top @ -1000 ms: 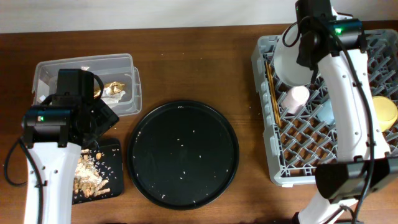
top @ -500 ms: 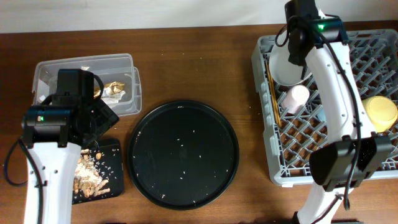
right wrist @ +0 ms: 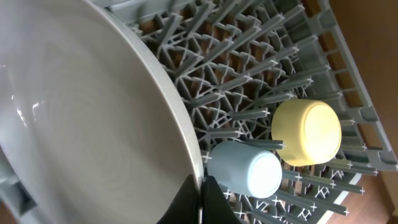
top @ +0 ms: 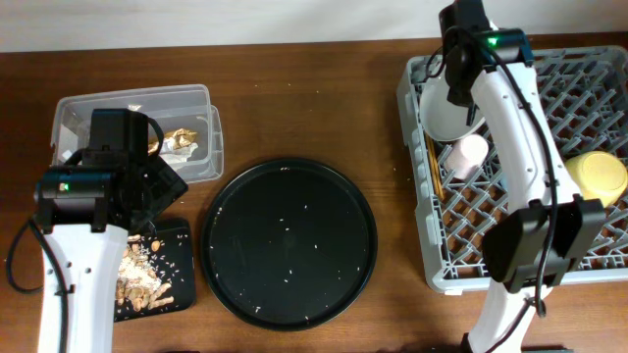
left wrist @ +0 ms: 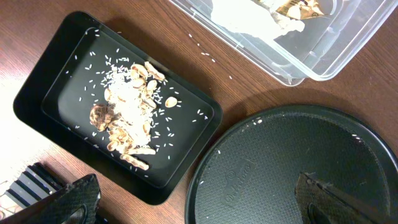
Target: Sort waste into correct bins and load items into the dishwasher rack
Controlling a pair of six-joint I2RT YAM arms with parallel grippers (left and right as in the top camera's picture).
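Grey plate (right wrist: 81, 124): pinched at its rim by the right gripper (right wrist: 200, 190), with the two fingers drawn together on the edge. The plate sits at the far left corner of the dishwasher rack (top: 589, 265). Cannot tell whether it rests on the pegs.

Rack contents: blue cup (right wrist: 245, 168) and yellow bowl (right wrist: 306, 132) just beside each other on the grid. Pink cup (top: 469, 155) lies near the plate. Chopsticks (top: 429, 162) lie along the rack's left wall.

Left gripper (left wrist: 193, 196): jaws spread wide, nothing between them. It hangs above the spot where the small black tray (left wrist: 37, 106) and the round black tray (top: 289, 240) come close together.

Waste: food scraps (left wrist: 127, 112) with rice are heaped inside the small black tray, and stray grains lie on the wooden table (top: 314, 98). Gold wrapper (top: 177, 135) and white tissue (left wrist: 242, 15) are inside the clear tub (top: 132, 103).
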